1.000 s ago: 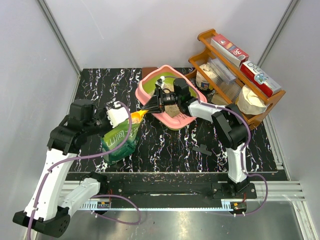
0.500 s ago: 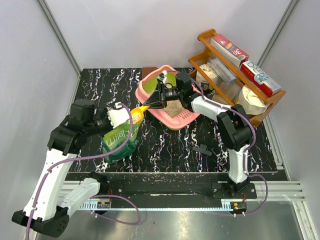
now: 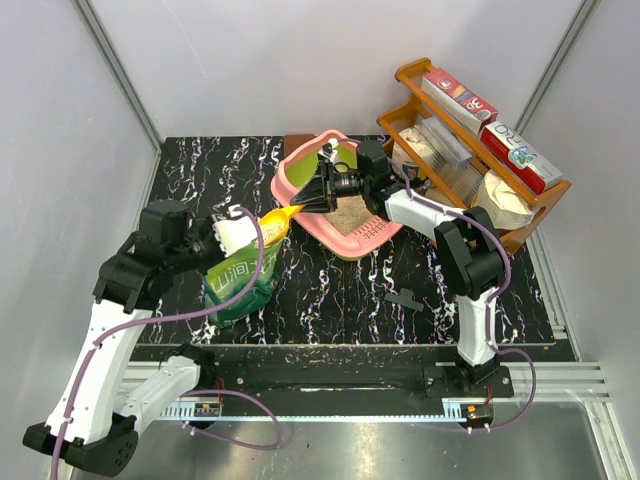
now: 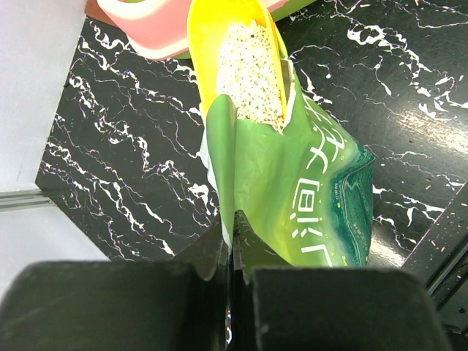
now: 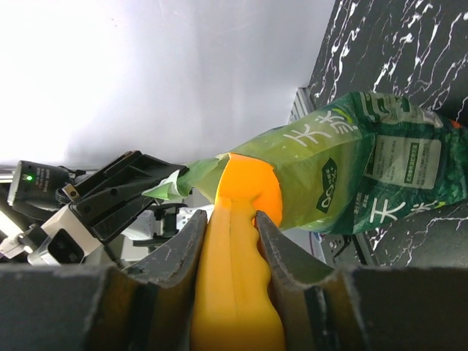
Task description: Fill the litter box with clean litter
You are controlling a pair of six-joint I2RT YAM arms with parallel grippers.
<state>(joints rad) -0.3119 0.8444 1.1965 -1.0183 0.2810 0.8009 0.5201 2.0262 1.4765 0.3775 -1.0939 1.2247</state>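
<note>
The pink litter box (image 3: 365,238) with green inner walls sits at the back middle, and a patch of clean litter (image 3: 350,213) lies in it. My right gripper (image 3: 318,192) (image 5: 228,219) is shut on the handle of the yellow-orange scoop (image 3: 275,226) (image 5: 238,241). The scoop's bowl lies in the mouth of the green bag (image 3: 240,282) (image 4: 307,190) and carries pale litter (image 4: 248,69). My left gripper (image 3: 236,234) (image 4: 232,223) is shut on the bag's top edge, holding the mouth up. A pink corner of the litter box (image 4: 142,29) shows just beyond the scoop.
A brown wooden rack (image 3: 470,150) with boxes and bags stands at the back right, close behind the right arm. A small black part (image 3: 405,298) lies on the black marbled table (image 3: 330,290). Grey walls close the left, back and right sides.
The right wrist has swung back toward the rack and the scoop's bowl has stayed at the bag's mouth. The left arm and the bag have hardly moved.
</note>
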